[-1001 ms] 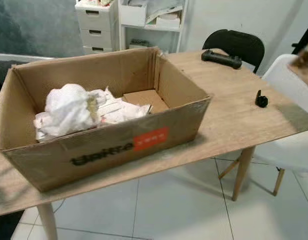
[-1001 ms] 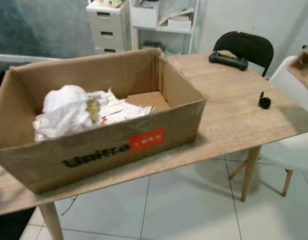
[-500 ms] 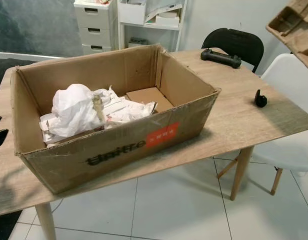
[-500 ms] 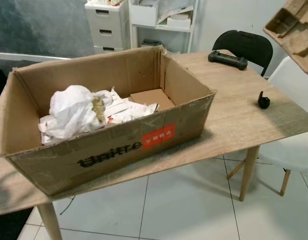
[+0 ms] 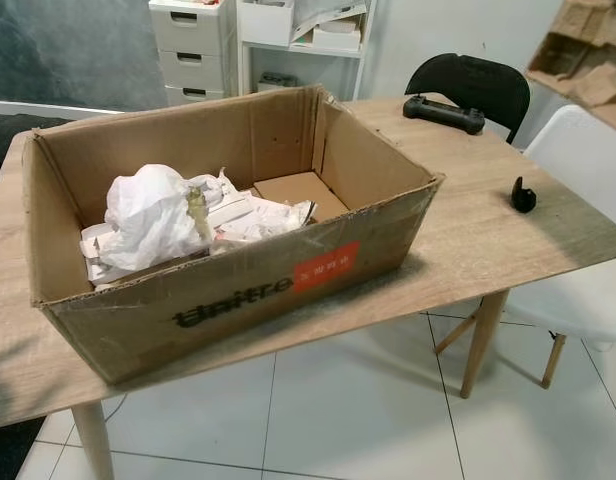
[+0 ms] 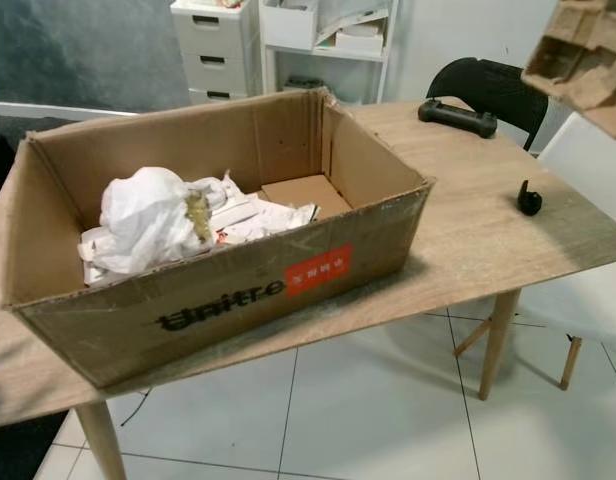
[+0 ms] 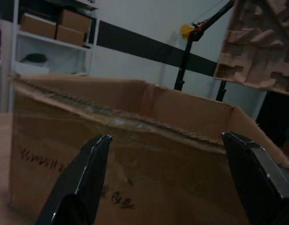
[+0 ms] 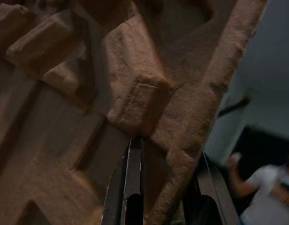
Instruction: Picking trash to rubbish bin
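Observation:
An open cardboard box (image 5: 238,290) stands on the wooden table (image 5: 488,240), with crumpled white paper trash (image 5: 153,215) in its left half. A brown moulded pulp tray (image 6: 583,55) hangs in the air at the upper right, above the table's far right end. My right gripper (image 8: 165,187) is shut on the pulp tray (image 8: 135,93), its black fingers pinching a ridge along the tray's edge. My left gripper (image 7: 175,164) is open, low beside the box's outer wall (image 7: 135,159), with nothing between its fingers. The tray (image 7: 257,47) also shows above the box in the left wrist view.
A black controller (image 5: 443,113) and a small black object (image 5: 523,196) lie on the table's right part. A black chair (image 5: 468,80) and a white chair (image 5: 578,200) stand beyond it. White drawers (image 5: 193,45) and shelves line the back wall. A person (image 8: 271,187) stands far off.
The pulp tray has risen from the right edge to the upper right corner. The camera shifted a little, and the left gripper's tip left the head view's left edge.

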Robot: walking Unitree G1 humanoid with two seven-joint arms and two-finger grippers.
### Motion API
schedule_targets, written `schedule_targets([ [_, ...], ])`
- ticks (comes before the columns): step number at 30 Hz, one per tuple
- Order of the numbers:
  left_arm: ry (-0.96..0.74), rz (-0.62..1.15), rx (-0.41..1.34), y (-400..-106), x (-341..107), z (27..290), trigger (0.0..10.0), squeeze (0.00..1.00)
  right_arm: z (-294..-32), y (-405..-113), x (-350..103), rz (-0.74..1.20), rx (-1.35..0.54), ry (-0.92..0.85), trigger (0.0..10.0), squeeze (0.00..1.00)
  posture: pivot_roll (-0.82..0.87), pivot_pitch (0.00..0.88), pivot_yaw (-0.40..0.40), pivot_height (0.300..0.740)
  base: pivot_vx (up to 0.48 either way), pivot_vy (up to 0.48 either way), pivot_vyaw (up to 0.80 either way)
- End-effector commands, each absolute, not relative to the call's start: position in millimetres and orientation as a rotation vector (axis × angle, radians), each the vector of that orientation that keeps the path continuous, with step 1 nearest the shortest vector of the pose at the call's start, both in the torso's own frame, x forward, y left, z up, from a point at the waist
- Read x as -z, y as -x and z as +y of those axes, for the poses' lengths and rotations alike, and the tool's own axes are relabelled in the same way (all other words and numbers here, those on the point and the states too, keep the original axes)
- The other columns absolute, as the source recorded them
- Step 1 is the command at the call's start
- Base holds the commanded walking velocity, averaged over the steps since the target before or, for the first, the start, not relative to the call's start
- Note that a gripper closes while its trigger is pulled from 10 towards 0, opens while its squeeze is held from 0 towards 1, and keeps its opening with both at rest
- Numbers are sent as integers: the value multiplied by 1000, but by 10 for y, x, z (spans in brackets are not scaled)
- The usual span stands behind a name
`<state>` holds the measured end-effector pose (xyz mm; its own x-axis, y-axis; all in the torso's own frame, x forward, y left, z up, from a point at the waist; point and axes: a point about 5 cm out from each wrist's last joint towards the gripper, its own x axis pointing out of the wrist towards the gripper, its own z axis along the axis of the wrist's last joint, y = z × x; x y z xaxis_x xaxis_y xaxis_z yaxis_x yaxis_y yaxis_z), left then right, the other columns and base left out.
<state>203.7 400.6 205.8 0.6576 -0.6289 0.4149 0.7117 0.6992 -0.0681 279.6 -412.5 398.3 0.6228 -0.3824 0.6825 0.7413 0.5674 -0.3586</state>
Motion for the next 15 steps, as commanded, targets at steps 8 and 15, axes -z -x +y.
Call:
schedule_targets([
  [8, 183, -444, 857, -2063, -2218, 3893, 10000, 0, -3549, -3177, -4190, -658, 622, 1017, 10000, 0, -26, 38, -65, 740, 0, 0, 0],
  [15, 201, -480, 910, -2099, -2180, 3764, 10000, 0, -2990, -3613, -3867, -615, 316, 1053, 10000, 0, -21, 37, -70, 740, 0, 0, 0],
])
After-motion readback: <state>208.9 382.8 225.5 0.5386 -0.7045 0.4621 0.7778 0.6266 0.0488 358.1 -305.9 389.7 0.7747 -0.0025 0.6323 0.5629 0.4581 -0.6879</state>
